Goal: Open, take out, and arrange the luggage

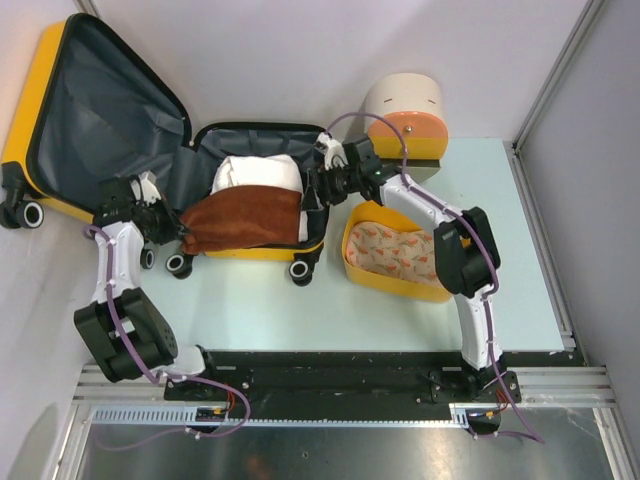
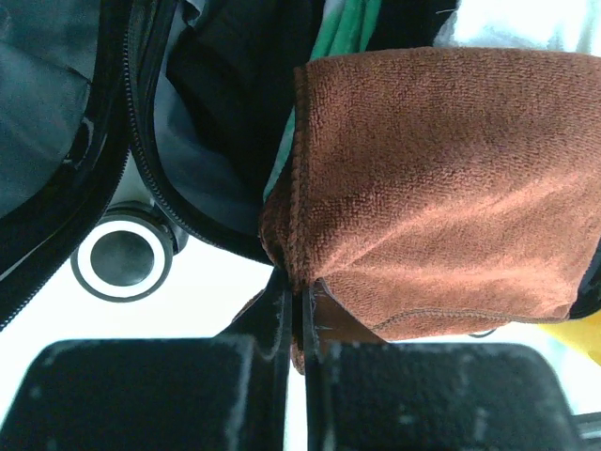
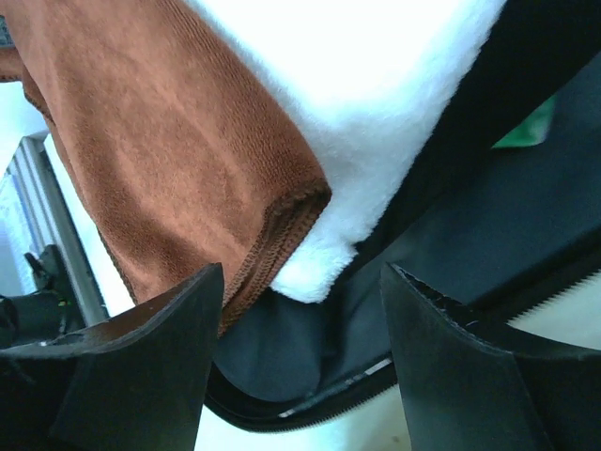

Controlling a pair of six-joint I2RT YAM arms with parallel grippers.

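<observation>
Forward, left fingers (image 2: 270,331) tight on brown towel (image 2: 441,188) (right fingers (image 3: 150,366) apart).

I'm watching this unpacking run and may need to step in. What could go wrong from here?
1. The left gripper pinches only a corner of the brown towel, so the towel might slip free when pulled.
2. The towel drapes over a white plush cloth in the luggage; pulling may drag that cloth along.
3. The right gripper is open, facing the edges of both fabrics, so closing could grab the wrong one.
</observation>
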